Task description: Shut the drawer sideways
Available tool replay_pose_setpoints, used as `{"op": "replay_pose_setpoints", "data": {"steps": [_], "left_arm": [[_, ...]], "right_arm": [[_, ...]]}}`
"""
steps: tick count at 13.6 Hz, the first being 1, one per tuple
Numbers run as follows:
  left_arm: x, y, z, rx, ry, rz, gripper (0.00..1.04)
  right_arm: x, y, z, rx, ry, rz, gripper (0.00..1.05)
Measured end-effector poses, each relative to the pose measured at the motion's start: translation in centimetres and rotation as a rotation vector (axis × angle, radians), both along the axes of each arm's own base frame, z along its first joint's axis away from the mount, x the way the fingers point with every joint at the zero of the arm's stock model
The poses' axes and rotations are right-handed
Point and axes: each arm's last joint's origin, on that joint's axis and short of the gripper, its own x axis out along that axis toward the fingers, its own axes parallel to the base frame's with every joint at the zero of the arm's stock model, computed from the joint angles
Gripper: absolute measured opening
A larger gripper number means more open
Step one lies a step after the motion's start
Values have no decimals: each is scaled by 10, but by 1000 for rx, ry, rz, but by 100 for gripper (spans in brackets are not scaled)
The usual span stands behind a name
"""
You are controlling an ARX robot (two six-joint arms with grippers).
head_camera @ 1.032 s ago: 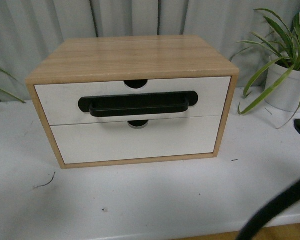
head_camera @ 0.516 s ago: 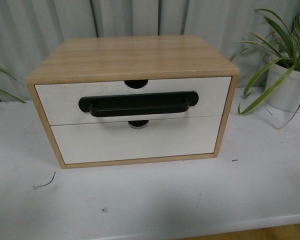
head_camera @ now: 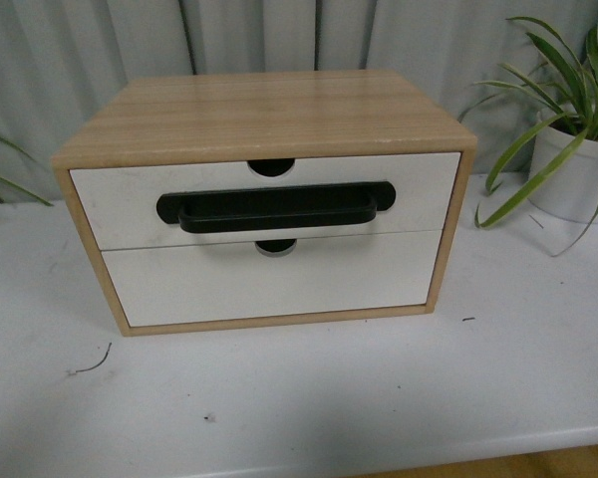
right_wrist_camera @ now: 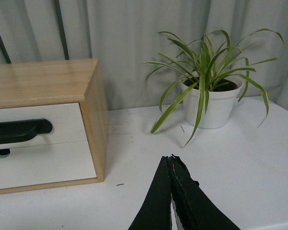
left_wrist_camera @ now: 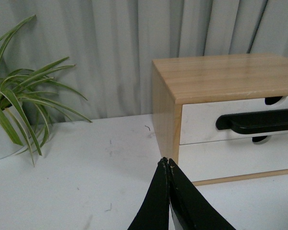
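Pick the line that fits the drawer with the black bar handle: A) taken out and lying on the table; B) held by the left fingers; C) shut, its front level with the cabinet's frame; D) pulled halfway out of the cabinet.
C: the drawer lies level with the frame of the wooden cabinet and the plain front below, with no sides showing.

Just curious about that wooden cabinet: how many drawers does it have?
2. The drawer with the black handle is on top; the plain drawer sits directly beneath it.

Grey curtain (head_camera: 80, 40), white table (head_camera: 329, 398)
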Motion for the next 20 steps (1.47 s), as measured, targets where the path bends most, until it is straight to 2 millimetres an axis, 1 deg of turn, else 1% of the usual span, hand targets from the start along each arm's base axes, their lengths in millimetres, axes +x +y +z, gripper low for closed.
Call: {"op": "replay_pose_setpoints", "data": {"steps": [2, 3, 4, 14, 15, 16, 17, 19, 20], "left_arm": [[-10, 0, -5, -1, 39, -2, 2], [-11, 0, -1, -1, -1, 1, 2], [-11, 0, -4, -1, 21, -1, 2], [-11, 0, -3, -1, 14, -2, 2], [-11, 0, -3, -1, 14, -1, 2], [-11, 0, -3, -1, 14, -2, 2], [-11, 0, -3, -1, 14, -2, 2], [-11, 0, -3, -1, 14, -2, 2], [-11, 0, -3, -3, 14, -2, 11]], "right_arm": [[-5, -8, 1, 0, 2, 17, 2], [-8, -14, 2, 1, -1, -18, 2], [-10, -13, 3, -1, -11, 0, 2], [-25, -13, 2, -1, -6, 3, 2], [-33, -13, -4, -1, 44, 5, 2], [-36, -13, 2, -1, -24, 6, 2], [-36, -13, -2, -1, 10, 5, 2], [-36, -13, -1, -2, 1, 5, 2], [-36, -13, -1, -2, 0, 5, 13]]}}
